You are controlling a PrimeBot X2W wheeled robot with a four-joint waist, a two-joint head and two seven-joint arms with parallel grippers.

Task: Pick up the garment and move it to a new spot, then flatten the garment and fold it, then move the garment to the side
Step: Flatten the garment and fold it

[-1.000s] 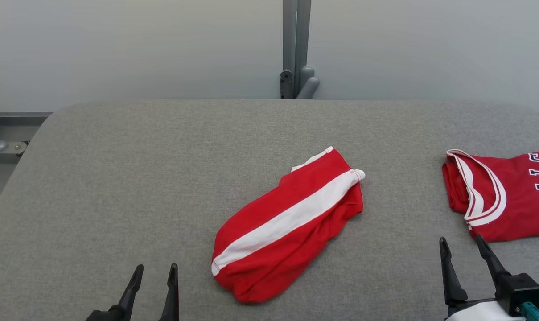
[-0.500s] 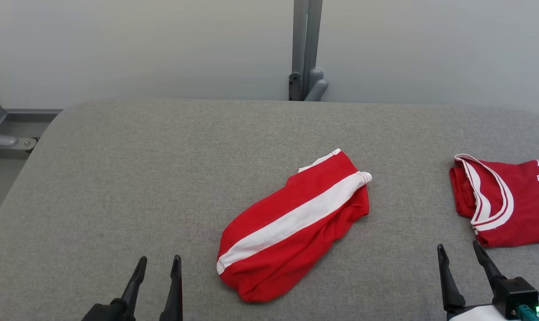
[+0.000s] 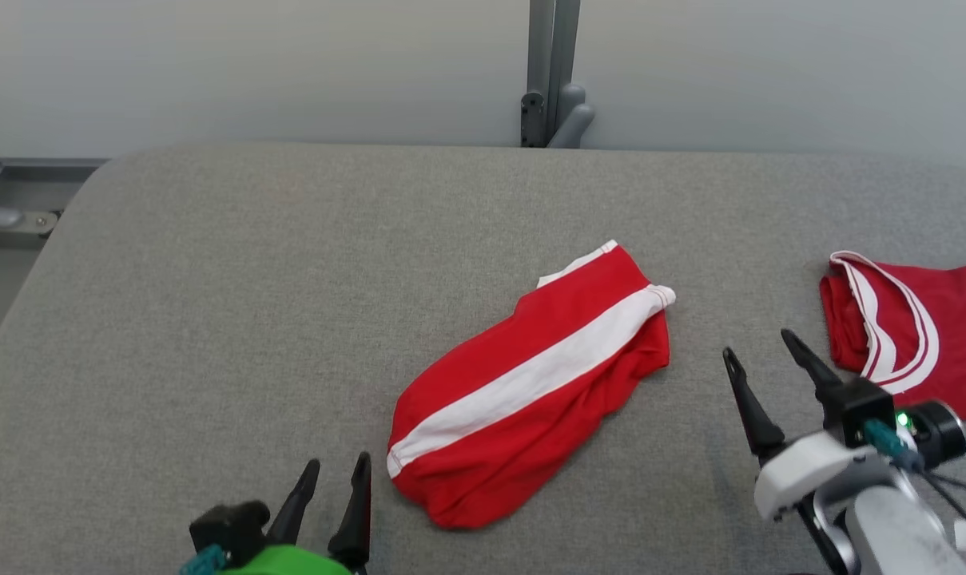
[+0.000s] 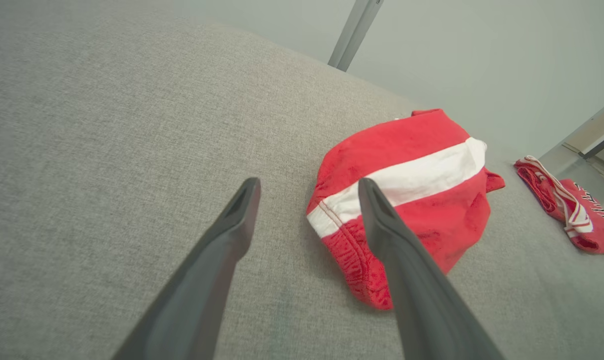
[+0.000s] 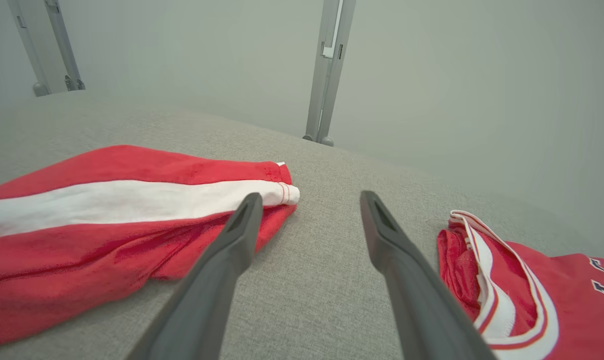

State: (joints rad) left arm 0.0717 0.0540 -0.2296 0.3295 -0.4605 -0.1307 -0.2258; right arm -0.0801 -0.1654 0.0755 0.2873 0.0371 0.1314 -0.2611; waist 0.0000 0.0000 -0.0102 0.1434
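My left end effector (image 3: 339, 461) and right end effector (image 3: 757, 342) hover spread and empty, flanking the striped garment (image 3: 530, 383), ready to grip its ends.

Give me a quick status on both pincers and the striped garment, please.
Left pincer open, empty. Right pincer open, empty. Striped garment lies bunched between them, untouched. Red jersey apart, on the right.

Grey cloth-covered counter (image 3: 211, 279), red shorts (image 3: 530, 383) with a white stripe lying crumpled at its middle, a red jersey (image 3: 954, 343) near its right edge.
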